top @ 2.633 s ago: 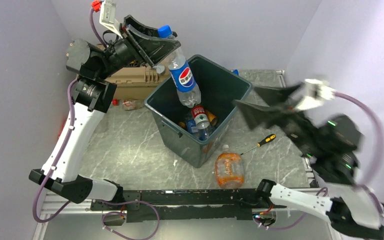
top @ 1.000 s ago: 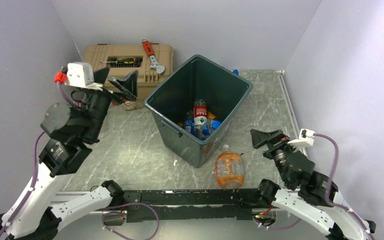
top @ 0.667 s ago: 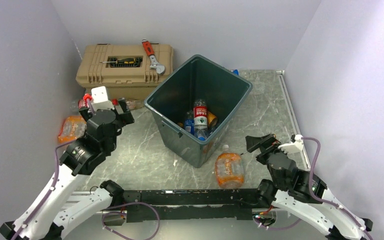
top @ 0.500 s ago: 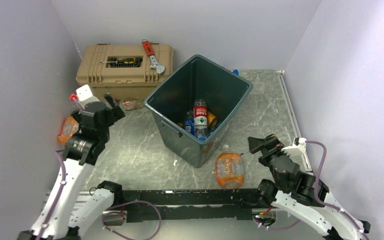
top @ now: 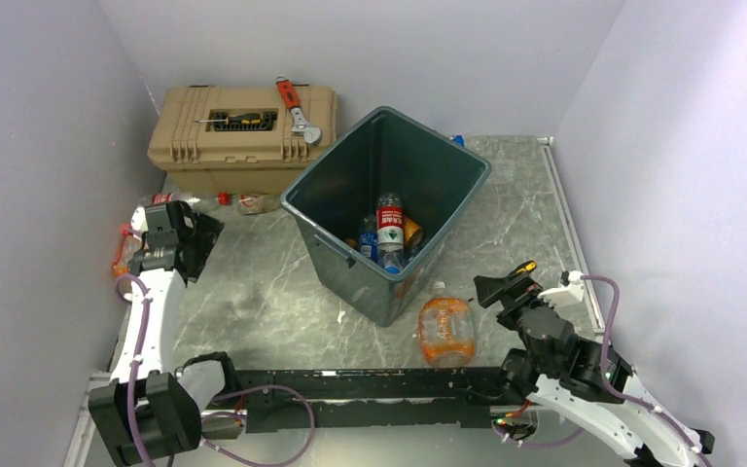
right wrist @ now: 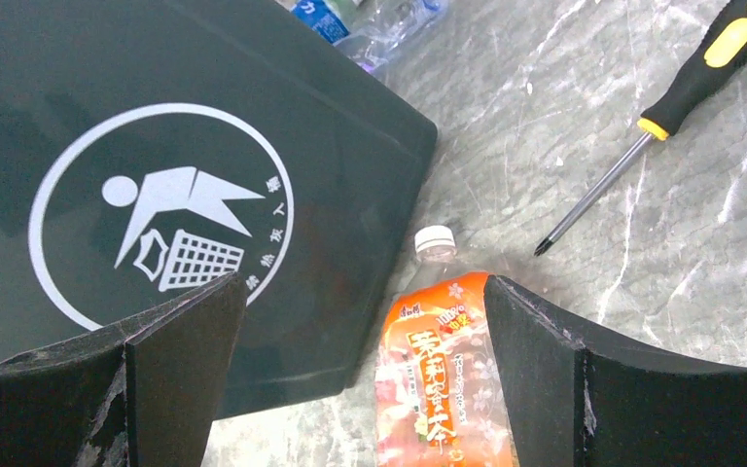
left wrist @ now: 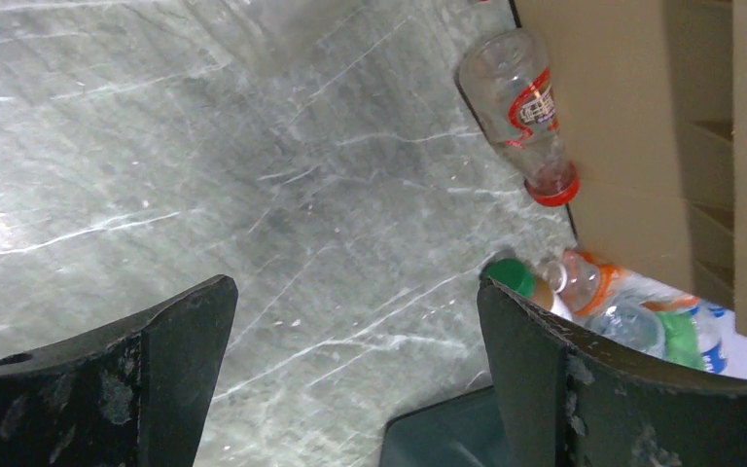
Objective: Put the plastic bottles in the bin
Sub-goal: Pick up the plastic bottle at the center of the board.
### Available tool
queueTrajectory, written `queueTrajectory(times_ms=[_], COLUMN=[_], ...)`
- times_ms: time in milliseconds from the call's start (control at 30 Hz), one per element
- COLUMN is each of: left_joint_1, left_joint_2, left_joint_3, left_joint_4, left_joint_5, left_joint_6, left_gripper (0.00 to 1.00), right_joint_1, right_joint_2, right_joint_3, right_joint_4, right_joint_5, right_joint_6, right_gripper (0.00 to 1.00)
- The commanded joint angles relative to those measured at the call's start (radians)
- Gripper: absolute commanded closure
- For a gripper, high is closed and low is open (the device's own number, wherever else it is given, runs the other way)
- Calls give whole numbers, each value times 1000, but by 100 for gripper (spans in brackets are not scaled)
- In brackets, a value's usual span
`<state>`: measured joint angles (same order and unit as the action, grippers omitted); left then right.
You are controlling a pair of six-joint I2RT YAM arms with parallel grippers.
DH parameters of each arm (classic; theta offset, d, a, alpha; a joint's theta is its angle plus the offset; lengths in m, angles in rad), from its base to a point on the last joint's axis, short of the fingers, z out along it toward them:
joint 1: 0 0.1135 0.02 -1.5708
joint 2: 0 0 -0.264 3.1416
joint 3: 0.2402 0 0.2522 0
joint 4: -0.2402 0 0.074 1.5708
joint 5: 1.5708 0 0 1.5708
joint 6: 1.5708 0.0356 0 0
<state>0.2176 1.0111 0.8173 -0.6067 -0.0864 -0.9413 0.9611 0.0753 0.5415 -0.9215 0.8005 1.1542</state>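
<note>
Grey marble table (top: 253, 287): far left, the left gripper (left wrist: 355, 292) hangs spread and empty near a red-capped bottle (left wrist: 520, 117) by the tan toolbox (top: 243, 131). Several bottles (top: 389, 232) lie inside the bin (top: 350, 277). An orange-labelled bottle (top: 445, 329) lies beside its near corner, close to the right gripper (right wrist: 365, 284), likewise spread, empty.

The bin (top: 350, 282) stood mid-worktop (top: 253, 292) with several bottles (top: 387, 226) in it. The toolbox (top: 243, 146) sat behind and to its left, a wrench (top: 295, 105) and a small screwdriver (top: 238, 119) lying on its lid. A lone bottle (top: 445, 329) lay on the worktop just before the bin's near corner, with a second screwdriver (right wrist: 661, 107) to its right, and two more bottles (top: 253, 203) lay against the toolbox's front.
</note>
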Motion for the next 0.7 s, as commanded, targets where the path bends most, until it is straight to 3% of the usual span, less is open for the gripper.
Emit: queueTrajectory(times_ms=[0, 233, 433, 667], left_joint_1=[-4, -68, -310, -351], left_joint_2=[23, 83, 227, 475], left_joint_3=[-49, -258, -251, -211], left_joint_4=[95, 600, 781, 957], left_joint_5=[46, 241, 43, 4], left_joint_6=[-128, -275, -397, -524], left_gripper=[1, 7, 4, 5], right_joint_1=[4, 4, 4, 4], right_joint_2=[10, 27, 6, -10], right_joint_3=[-16, -15, -12, 1], right_joint_4=[62, 63, 48, 23], right_joint_5=[-35, -38, -22, -23], right_joint_6=[-36, -49, -35, -14], right_gripper=[3, 3, 3, 4])
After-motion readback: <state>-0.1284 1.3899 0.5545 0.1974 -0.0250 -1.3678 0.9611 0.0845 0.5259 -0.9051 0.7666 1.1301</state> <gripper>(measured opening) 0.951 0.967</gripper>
